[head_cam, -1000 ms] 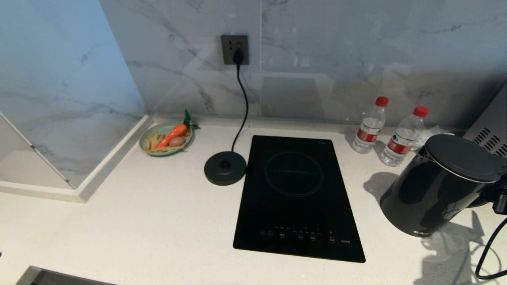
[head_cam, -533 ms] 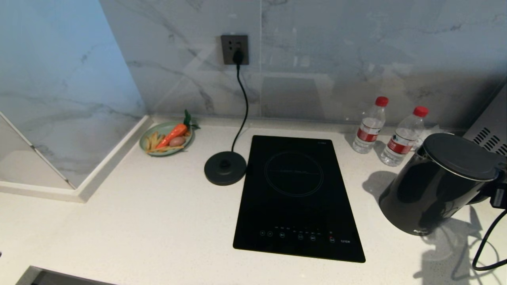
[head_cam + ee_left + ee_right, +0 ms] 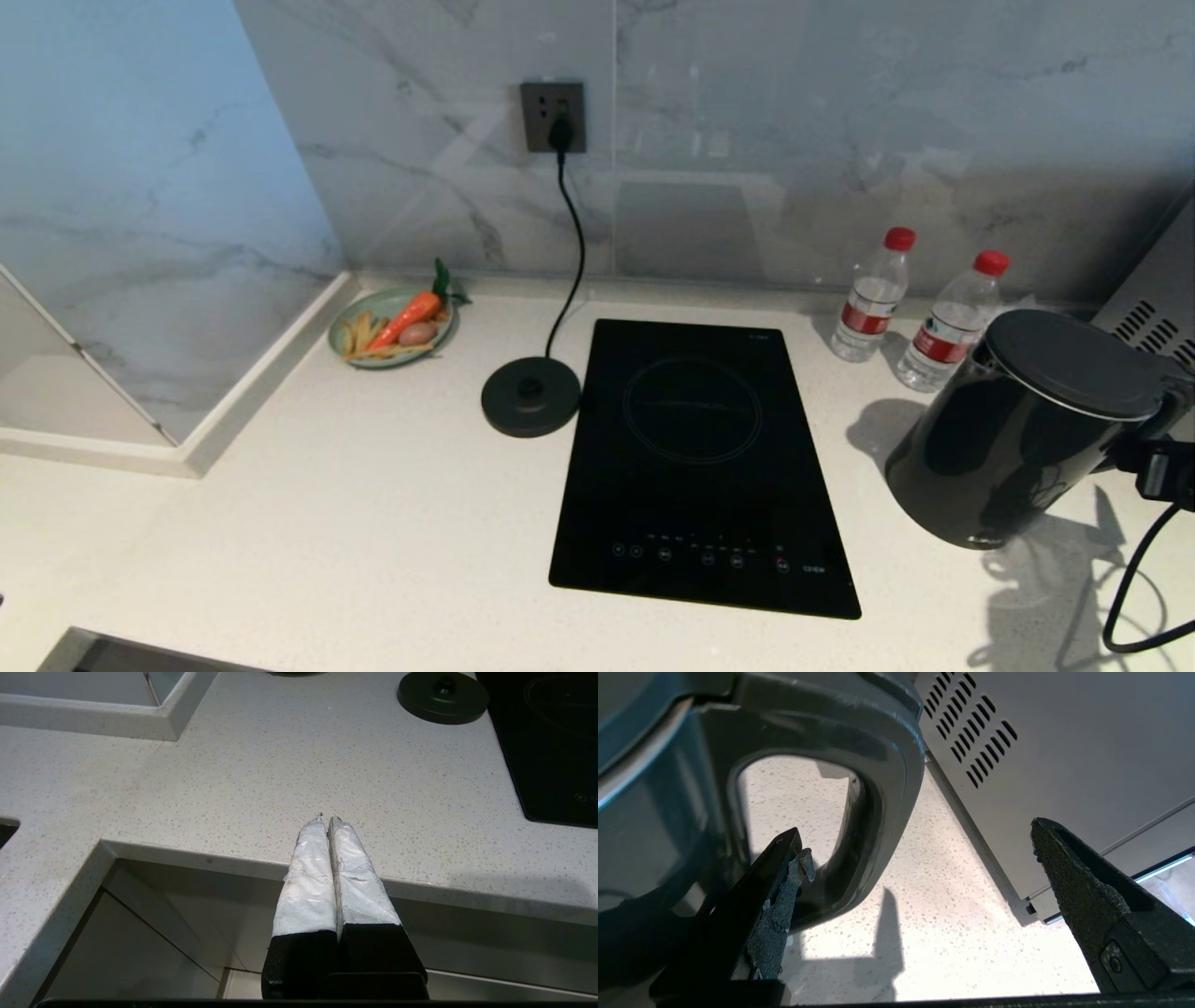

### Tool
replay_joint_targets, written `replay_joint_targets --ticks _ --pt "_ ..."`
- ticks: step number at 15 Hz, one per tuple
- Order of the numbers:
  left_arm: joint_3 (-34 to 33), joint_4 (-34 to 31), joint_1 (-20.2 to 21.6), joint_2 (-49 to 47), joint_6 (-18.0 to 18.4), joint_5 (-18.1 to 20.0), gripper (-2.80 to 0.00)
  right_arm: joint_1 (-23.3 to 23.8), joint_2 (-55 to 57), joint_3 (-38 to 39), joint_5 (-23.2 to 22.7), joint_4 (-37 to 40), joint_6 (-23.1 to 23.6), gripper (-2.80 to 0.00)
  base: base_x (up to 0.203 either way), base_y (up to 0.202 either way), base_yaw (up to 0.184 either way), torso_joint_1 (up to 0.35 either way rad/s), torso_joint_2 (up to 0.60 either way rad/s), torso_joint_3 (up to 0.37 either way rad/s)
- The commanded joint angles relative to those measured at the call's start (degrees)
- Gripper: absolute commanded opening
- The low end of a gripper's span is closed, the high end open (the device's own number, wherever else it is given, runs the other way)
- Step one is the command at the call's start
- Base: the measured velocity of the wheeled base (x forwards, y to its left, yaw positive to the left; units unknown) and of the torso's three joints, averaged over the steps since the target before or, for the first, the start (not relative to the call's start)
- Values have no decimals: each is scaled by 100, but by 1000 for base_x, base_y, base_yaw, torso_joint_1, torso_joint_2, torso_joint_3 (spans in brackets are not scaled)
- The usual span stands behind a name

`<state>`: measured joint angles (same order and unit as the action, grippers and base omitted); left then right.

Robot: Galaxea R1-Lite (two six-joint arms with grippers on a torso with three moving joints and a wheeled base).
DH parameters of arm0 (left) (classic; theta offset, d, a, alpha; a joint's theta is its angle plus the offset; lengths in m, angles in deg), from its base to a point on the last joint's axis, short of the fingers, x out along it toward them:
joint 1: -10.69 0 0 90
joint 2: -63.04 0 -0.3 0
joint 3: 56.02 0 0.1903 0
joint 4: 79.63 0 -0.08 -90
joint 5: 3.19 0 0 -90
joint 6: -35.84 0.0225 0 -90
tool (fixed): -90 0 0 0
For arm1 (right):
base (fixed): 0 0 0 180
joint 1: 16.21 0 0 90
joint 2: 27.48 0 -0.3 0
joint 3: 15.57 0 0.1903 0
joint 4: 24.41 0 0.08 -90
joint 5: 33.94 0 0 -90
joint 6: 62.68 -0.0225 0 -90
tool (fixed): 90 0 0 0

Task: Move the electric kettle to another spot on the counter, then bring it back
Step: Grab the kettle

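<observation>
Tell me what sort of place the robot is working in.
Most likely a home or apartment kitchen: a white speckled counter with an inset black induction cooktop, marble-look wall tiles with a wall socket, and an electric kettle beside two water bottles.

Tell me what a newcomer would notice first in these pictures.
Probably the electric kettle, glossy black, upright at the counter's right end, off its round power base left of the cooktop. The right gripper has its jaws open around the kettle's loop handle. Two red-capped water bottles stand by the wall behind it.
</observation>
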<state>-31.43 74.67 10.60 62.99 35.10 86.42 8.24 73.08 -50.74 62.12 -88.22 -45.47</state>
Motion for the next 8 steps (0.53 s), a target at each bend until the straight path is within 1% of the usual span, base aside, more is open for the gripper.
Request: replay_joint_targets --ticks 1,5,8 --pt "0 -3 1 -4 -5 -5 -280 -37 -80 29 -8 -49 -6 0 0 0 0 0 0 0" --pt "0 -3 1 -4 -5 -5 -280 -37 -42 2 -140 -49 -2 0 0 0 0 0 0 0" --pt "0 -3 1 -4 -5 -5 -280 -37 7 -68 -149 -49 -5 0 0 0 0 0 0 0"
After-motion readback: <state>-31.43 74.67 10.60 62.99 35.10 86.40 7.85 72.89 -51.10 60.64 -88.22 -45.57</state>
